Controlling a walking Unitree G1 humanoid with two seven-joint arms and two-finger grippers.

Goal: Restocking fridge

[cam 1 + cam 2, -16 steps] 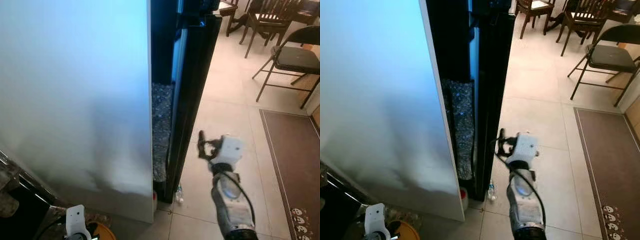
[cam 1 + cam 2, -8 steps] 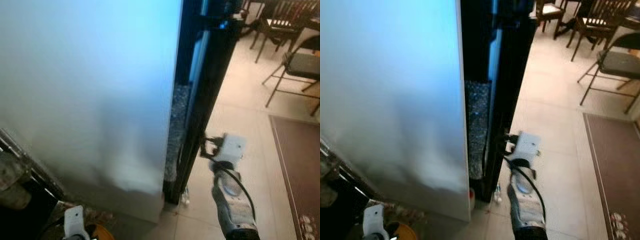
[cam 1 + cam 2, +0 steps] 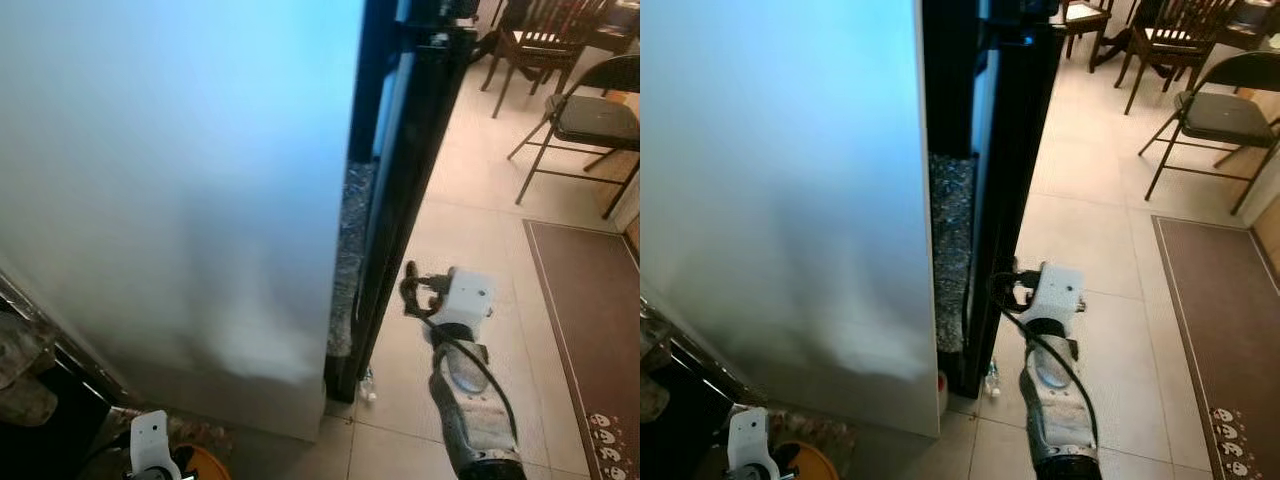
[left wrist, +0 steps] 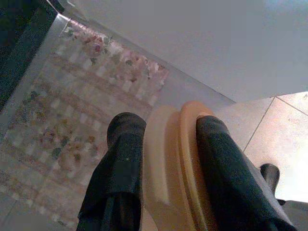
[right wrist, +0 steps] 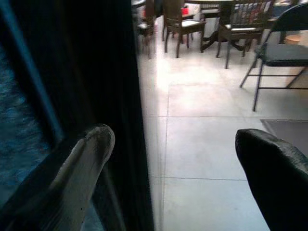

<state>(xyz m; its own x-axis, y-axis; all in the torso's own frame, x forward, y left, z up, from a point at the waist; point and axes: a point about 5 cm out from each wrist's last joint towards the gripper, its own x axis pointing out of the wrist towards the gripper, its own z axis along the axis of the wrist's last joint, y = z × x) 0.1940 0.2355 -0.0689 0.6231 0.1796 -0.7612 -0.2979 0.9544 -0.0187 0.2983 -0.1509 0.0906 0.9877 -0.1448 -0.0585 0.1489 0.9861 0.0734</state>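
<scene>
Fingers of right gripper (image 3: 1008, 290) spread apart at centre frame, now against black fridge door (image 3: 1005, 190) edge, closer than a second ago; door pull looked imminent. Left gripper (image 4: 166, 159) fingers clamped on yellow round item (image 4: 168, 168), lower left.

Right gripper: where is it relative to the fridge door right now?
The right gripper is low on the robot's right, open, at the outer edge of the black fridge door, above the tiled floor.
</scene>
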